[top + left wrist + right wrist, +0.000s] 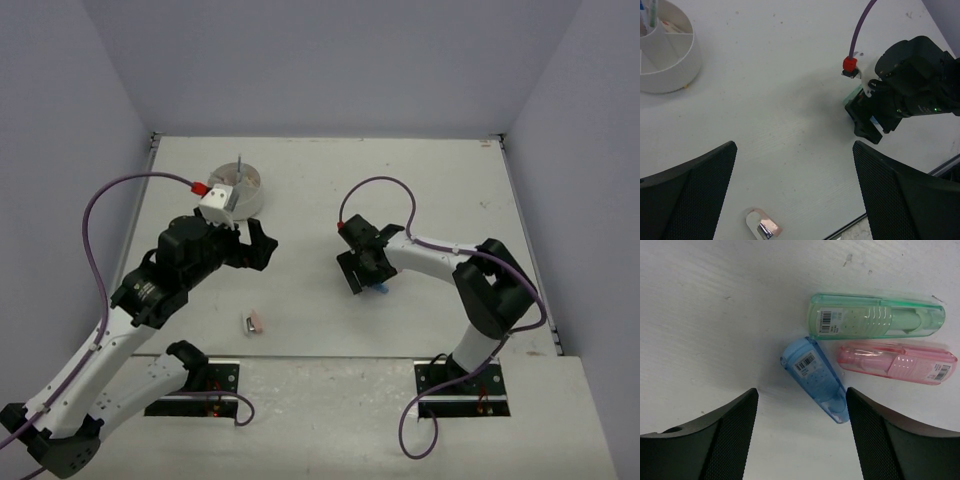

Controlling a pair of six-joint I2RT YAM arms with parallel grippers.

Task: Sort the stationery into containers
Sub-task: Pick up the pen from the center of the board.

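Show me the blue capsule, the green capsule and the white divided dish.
Translucent blue plastic capsule (815,382): right wrist view, mid-body.
Translucent green plastic capsule (875,322): right wrist view, mid-body.
Round white divided plastic dish (681,70): left wrist view, outer wall.

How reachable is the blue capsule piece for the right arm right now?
Probably yes: the right end effector hangs open directly above the blue capsule piece; nothing covers it, though the pink capsule piece lies close beside it.

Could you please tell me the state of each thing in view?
Round white divided dish: holds pens
Blue translucent capsule-shaped case: lying flat
Green translucent case: lying flat
Pink translucent case: lying flat
Small pink eraser: lying loose
Left gripper: open, empty
Right gripper: open, straddling blue case
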